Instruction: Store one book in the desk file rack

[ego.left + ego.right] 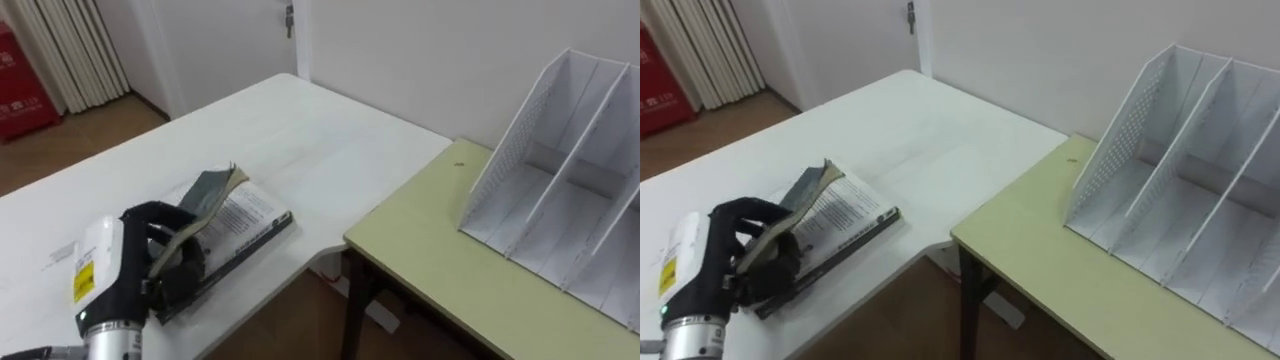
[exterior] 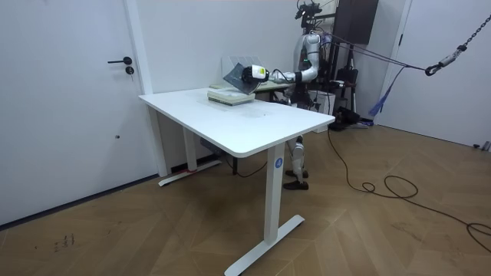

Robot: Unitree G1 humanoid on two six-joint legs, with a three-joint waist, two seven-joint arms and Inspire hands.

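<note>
A robot's left hand (image 1: 178,262), black with a white forearm, reaches in from the lower left over a white worktop (image 1: 300,130). Its fingers are curled round the near edge of a book (image 1: 245,215), clamped on the grey cover. The cover is bent upward in the grip. Beneath it other books lie, the top one with its printed white cover up. They rest flat on the white worktop, close to that worktop's front edge and at an angle to it.

To the right, across a narrow gap, stands a lower green worktop (image 1: 440,250). On it, well apart from the book, sits a white rack (image 1: 560,190). The rack has a perforated side wall and slanted dividers that split it into several compartments, open toward the robot. It stands against a pale wall.

Beyond the white worktop a brown wooden floor (image 1: 60,145) runs back to a white door (image 1: 230,35).

From across the room, the robot stands at the far side of the white worktop, with its arm stretched toward the room view's left. There the grey cover is tilted up at the hand, above the other books lying on the worktop.
</note>
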